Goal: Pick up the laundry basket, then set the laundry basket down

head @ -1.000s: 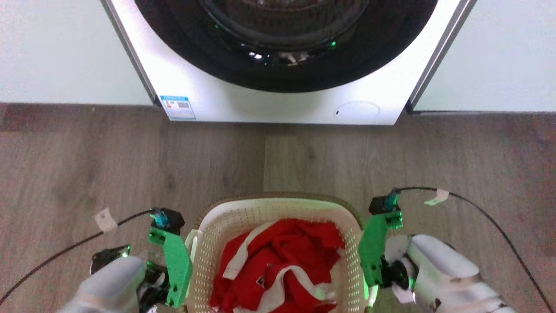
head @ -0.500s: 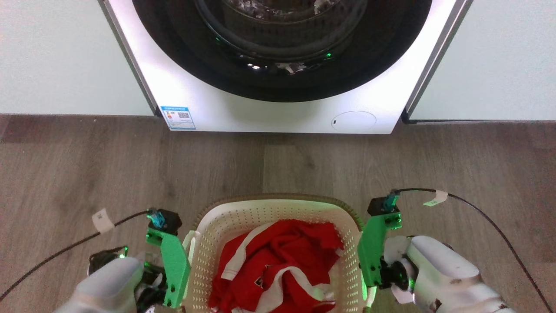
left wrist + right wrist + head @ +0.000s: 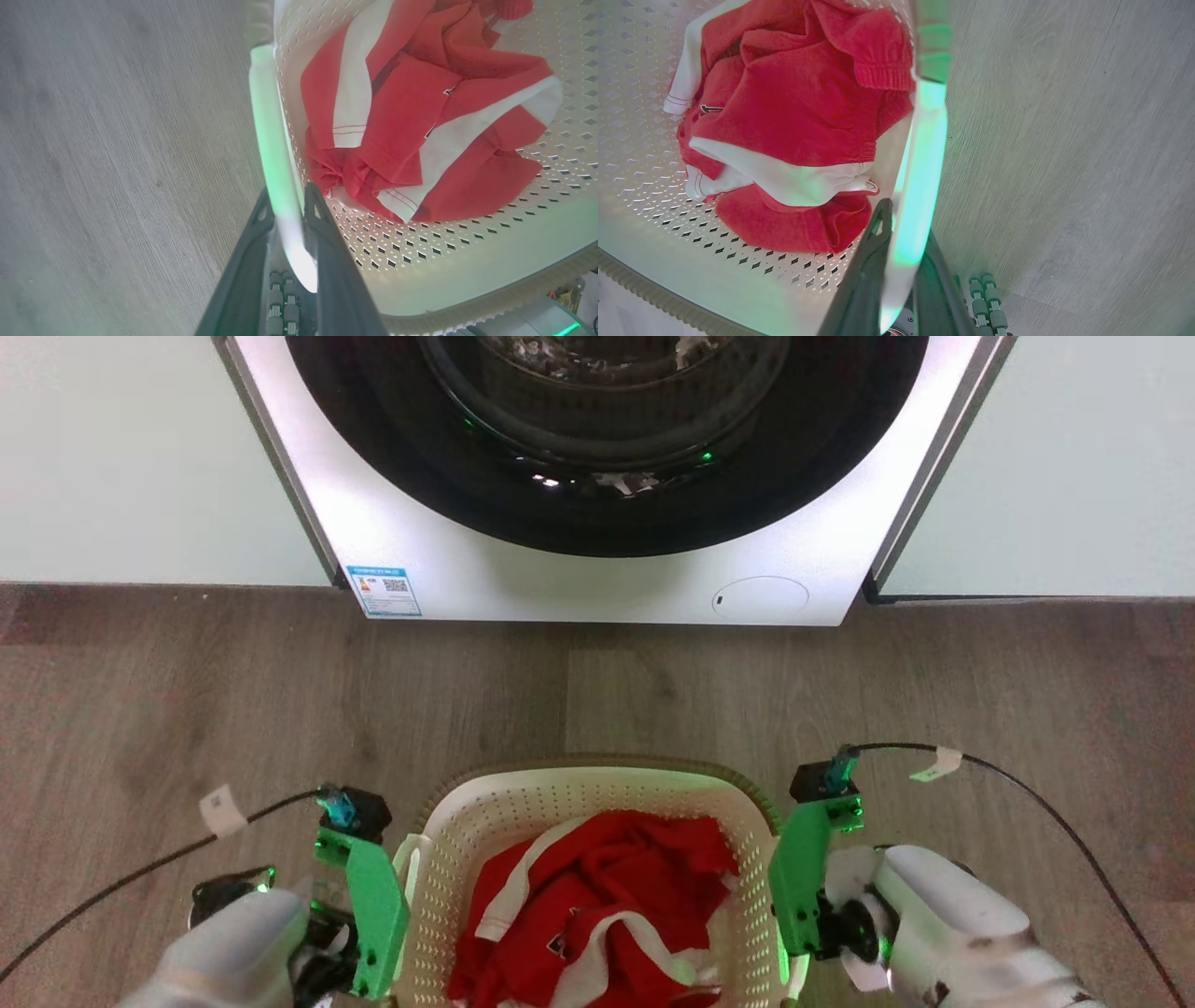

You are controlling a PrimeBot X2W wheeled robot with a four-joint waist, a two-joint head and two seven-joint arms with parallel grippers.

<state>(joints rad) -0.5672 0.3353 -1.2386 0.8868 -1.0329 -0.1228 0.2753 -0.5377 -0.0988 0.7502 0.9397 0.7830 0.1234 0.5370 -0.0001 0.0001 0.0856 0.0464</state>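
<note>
At far left, we see wood-grain floor (image 3: pixel 140 709) and a black cable (image 3: pixel 140 873) with a white tag leading to the left arm's green camera bracket (image 3: pixel 373 896). The left gripper (image 3: pixel 288 192) is closed down to a narrow gap, and its two dark fingers (image 3: pixel 252 242) clamp the white left side handle (image 3: pixel 268 116) of the laundry basket (image 3: pixel 597 779), one finger on the outer face and one on the inner. The basket sits centrally between the two arms, at the bottom of the head view, directly before the white washing machine (image 3: pixel 560 579) and well apart from it. We cannot tell whether its base touches the floor. A crumpled red-and-white garment (image 3: pixel 597 896) lies inside it, against the perforated wall. To the right, the right gripper (image 3: pixel 906 224) is likewise nearly closed, pinching the right side handle (image 3: pixel 924 154) between its fingers (image 3: pixel 864 280). A second green bracket (image 3: pixel 803 877) and a tagged cable (image 3: pixel 1027 784) mark the right arm, with bare floor beyond.
</note>
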